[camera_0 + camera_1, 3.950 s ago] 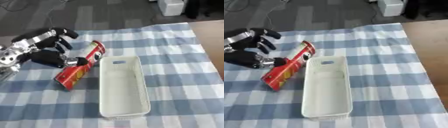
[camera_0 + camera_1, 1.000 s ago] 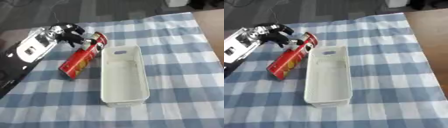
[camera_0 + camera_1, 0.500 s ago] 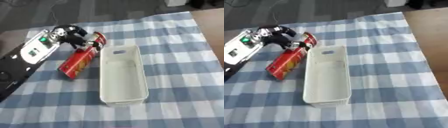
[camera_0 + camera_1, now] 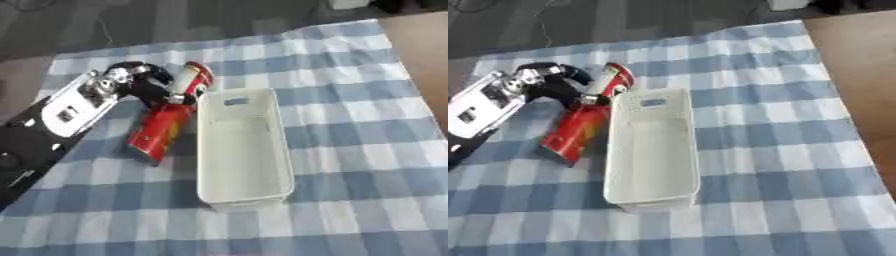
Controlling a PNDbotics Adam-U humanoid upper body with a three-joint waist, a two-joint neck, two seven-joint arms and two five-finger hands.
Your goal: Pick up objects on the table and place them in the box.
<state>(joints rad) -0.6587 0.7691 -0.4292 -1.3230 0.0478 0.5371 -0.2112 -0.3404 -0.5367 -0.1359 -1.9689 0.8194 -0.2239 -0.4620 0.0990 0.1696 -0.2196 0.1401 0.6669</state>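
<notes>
My left robot hand [image 4: 140, 85] curled on red cylindrical can [image 4: 166, 122], lying just left of white rectangular plastic box [image 4: 241, 150]; checked cloth on table [image 4: 350, 125].

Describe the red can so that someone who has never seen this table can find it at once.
On the blue and white checked cloth stands a long white box. The red can lies on its side along the box's left wall, under the left hand. It is the only red thing there.

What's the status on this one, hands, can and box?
Left hand curled over the red can, which lies on the checked cloth beside the box. Right hand out of view. White box empty, open, nothing blocking it.
</notes>
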